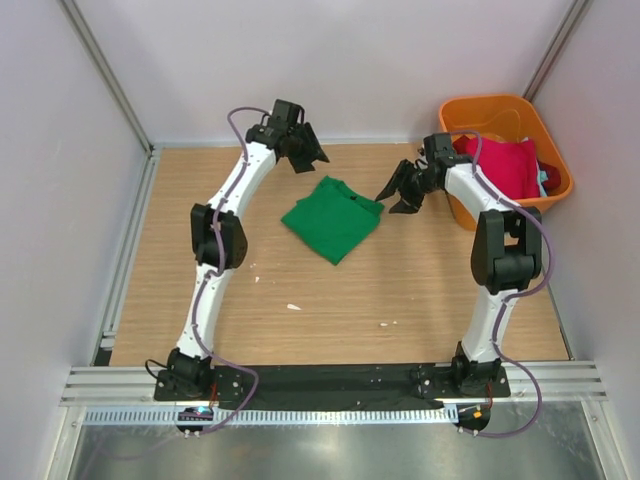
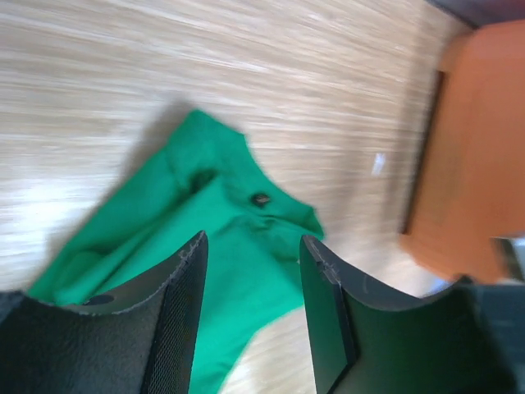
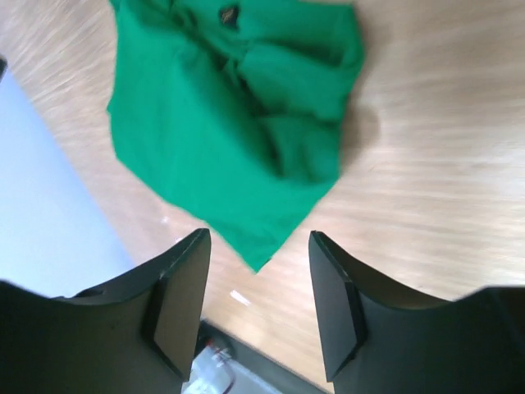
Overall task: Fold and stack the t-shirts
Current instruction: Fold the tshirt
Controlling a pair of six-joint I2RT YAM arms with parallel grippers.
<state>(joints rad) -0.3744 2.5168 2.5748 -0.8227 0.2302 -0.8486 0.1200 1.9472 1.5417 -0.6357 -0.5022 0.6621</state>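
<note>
A bright green t-shirt (image 1: 333, 217) lies folded into a rough square on the wooden table; it also shows in the left wrist view (image 2: 205, 246) and the right wrist view (image 3: 230, 123). A crimson red t-shirt (image 1: 505, 163) sits in the orange bin, with a bit of teal shirt (image 1: 543, 178) at its right edge. My left gripper (image 1: 308, 152) is open and empty, above the table behind the green shirt. My right gripper (image 1: 397, 193) is open and empty, just right of the green shirt.
The orange plastic bin (image 1: 475, 109) stands at the back right corner; it also shows in the left wrist view (image 2: 476, 156). White walls enclose the table on three sides. Small white scraps (image 1: 293, 306) lie on the wood.
</note>
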